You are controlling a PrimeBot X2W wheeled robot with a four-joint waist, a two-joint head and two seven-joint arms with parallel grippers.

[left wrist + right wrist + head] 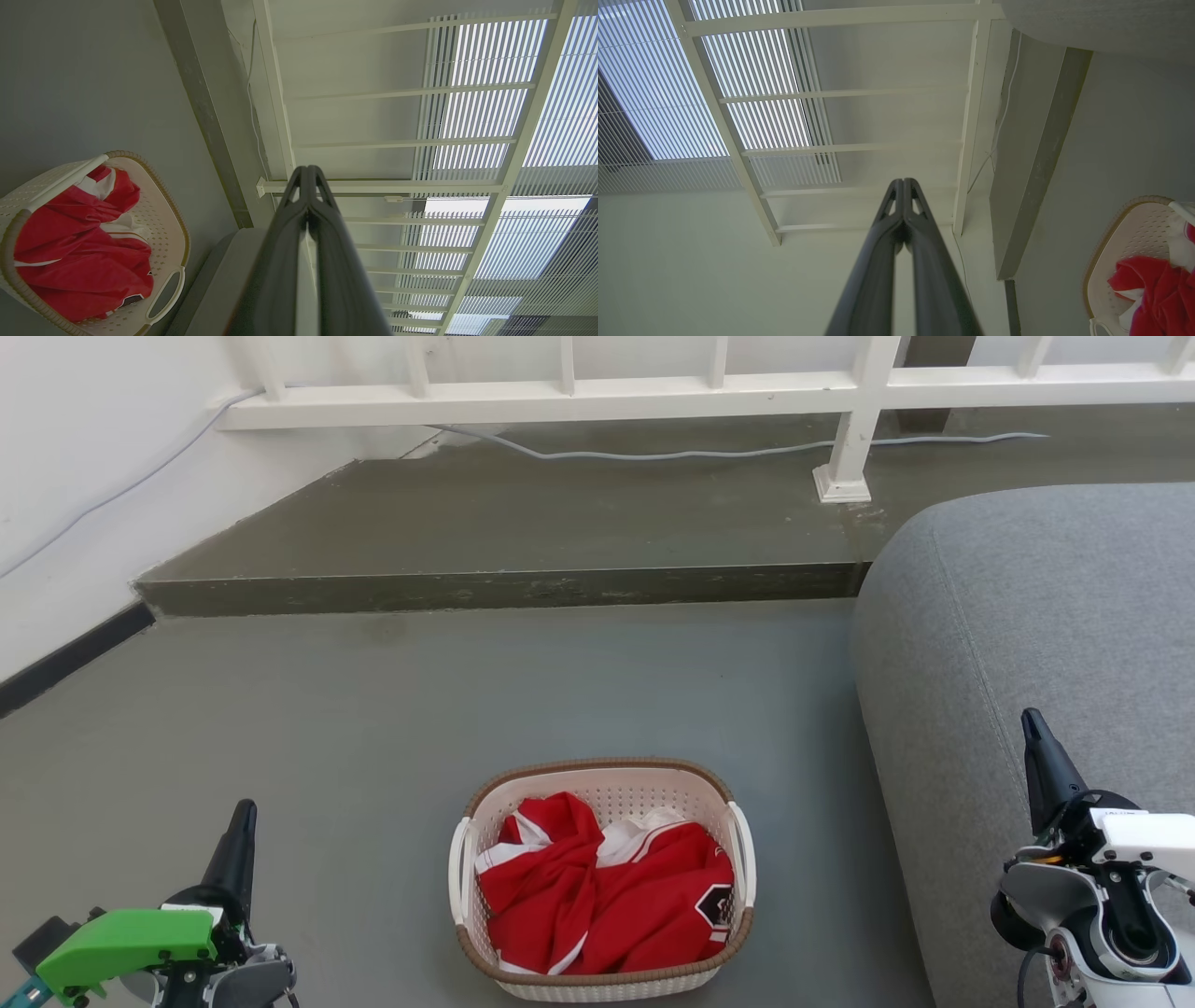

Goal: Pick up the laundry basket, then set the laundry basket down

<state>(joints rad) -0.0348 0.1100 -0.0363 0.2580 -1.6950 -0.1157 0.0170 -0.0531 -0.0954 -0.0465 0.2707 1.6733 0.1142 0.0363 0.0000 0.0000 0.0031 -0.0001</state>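
The laundry basket (605, 784) sits on the grey floor at the bottom centre of the head view, cream-white with a brown rim and white side handles, holding a red and white garment (607, 887). My left gripper (245, 814) is at the lower left, well to the basket's left, shut and empty. My right gripper (1032, 721) is at the lower right, over the sofa's edge, also shut and empty. The left wrist view shows the basket (175, 224) at its lower left beside the closed fingertips (308, 173). In the right wrist view the basket (1125, 233) is at the lower right, the fingertips (903, 185) closed.
A grey sofa (1046, 616) fills the right side, close to the basket. A raised concrete step (504, 588) runs across the floor behind, with a white railing (653, 392) and a grey cable (653, 454) on it. A white wall (84, 476) stands at the left.
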